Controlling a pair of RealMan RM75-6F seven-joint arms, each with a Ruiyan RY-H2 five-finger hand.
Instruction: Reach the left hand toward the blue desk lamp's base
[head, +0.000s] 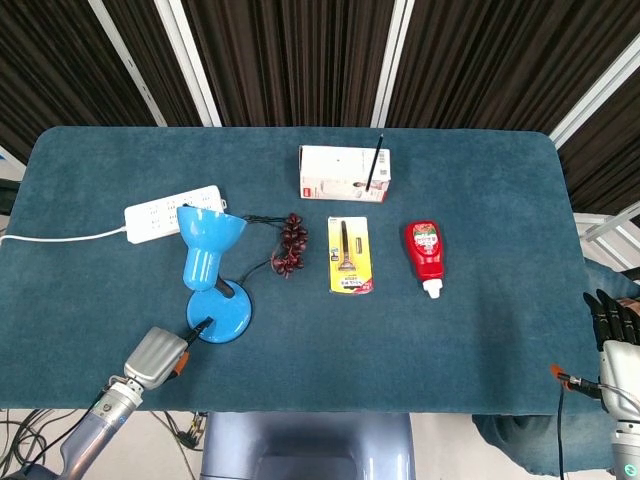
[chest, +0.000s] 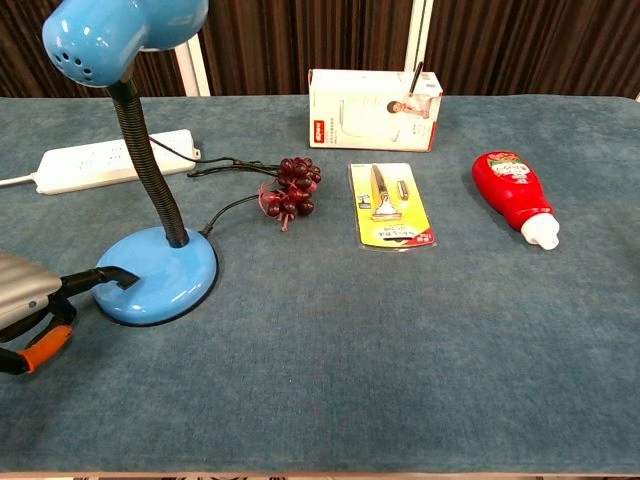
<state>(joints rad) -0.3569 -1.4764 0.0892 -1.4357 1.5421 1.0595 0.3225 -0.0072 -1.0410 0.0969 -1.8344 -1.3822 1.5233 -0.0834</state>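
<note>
Left hand (chest: 30, 305) lying at near-left table edge, black fingertip (chest: 108, 275) touching round base of blue gooseneck desk lamp (chest: 155, 273), holding nothing. Right hand (head: 617, 335) resting off table's right edge; finger spread unclear.

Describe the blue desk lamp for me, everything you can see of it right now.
The blue desk lamp stands upright on the left side of the table, just in front of the white power strip. It has a glossy round blue base with a small dark switch, a black ribbed gooseneck, and a blue cone shade with vent holes. A black cord runs from the base toward the power strip. A dark fingertip of the left hand lies over the base's near left edge, apparently touching it.
</note>
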